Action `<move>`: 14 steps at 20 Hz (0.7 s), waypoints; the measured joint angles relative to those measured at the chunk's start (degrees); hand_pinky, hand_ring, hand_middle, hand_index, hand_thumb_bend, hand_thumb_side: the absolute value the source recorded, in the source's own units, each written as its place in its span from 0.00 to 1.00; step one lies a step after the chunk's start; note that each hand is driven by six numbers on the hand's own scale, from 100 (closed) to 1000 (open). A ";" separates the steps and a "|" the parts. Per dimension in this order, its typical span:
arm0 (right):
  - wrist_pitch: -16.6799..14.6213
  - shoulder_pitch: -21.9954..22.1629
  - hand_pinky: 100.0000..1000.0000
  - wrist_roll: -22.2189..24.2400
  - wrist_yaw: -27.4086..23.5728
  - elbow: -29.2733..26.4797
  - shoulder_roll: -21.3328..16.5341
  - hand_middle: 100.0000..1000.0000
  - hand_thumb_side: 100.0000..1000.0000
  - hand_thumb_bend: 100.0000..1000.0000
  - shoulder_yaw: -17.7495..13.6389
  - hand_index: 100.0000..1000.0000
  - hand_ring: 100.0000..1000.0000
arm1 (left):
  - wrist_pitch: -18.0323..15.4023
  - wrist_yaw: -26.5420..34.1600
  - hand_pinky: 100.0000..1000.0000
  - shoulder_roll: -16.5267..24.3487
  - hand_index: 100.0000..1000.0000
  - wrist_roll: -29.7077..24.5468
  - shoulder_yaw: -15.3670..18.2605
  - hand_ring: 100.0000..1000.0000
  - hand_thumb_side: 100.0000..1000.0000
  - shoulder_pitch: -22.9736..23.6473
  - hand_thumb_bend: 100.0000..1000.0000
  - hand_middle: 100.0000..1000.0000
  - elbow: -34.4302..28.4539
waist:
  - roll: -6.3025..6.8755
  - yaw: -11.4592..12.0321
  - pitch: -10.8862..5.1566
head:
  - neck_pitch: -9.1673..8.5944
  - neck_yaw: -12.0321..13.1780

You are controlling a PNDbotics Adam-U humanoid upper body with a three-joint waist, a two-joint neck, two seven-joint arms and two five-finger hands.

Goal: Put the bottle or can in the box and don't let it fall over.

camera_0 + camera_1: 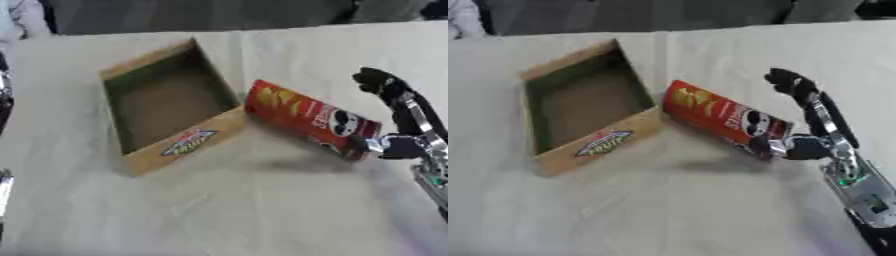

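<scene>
An open cardboard box (166, 107) sits on a cloth-covered table (262, 210), nothing inside it, with a colourful label (188, 142) on its near outer wall. Just to the right of the box, a red chip can (306, 119) is tipped well over on a slant, its upper end close beside the box's near right corner and its lower end pointing away from the box; a soft shadow lies on the cloth under it. The right hand (802, 142) comes in from the right of the box and is at the can's far end, the thumb curled against that end while a dark finger (789, 82) arches up above the can's side. Whether the can's upper end touches the box wall cannot be told. The left hand is mostly out of sight.
</scene>
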 measured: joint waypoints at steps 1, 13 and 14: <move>0.01 -0.01 0.85 0.08 0.02 0.16 0.00 0.76 0.46 0.88 0.00 0.87 0.85 | -0.01 0.00 0.69 0.00 0.74 -0.01 0.00 0.90 0.66 -0.01 0.39 0.73 0.00 | 0.00 0.05 0.00 | 0.00 0.00; 0.93 -0.12 0.85 1.04 4.38 3.84 0.09 0.76 0.39 0.85 0.33 0.87 0.85 | -0.10 0.01 0.69 -0.04 0.74 -0.10 0.00 0.90 0.66 -0.22 0.39 0.73 -0.34 | -0.05 0.51 0.01 | 0.00 -0.01; 0.95 -0.10 0.85 1.11 4.78 4.31 0.11 0.76 0.39 0.86 0.32 0.87 0.85 | -0.10 0.01 0.69 -0.04 0.74 -0.10 0.00 0.90 0.66 -0.22 0.39 0.73 -0.34 | -0.05 0.52 0.01 | 0.00 -0.01</move>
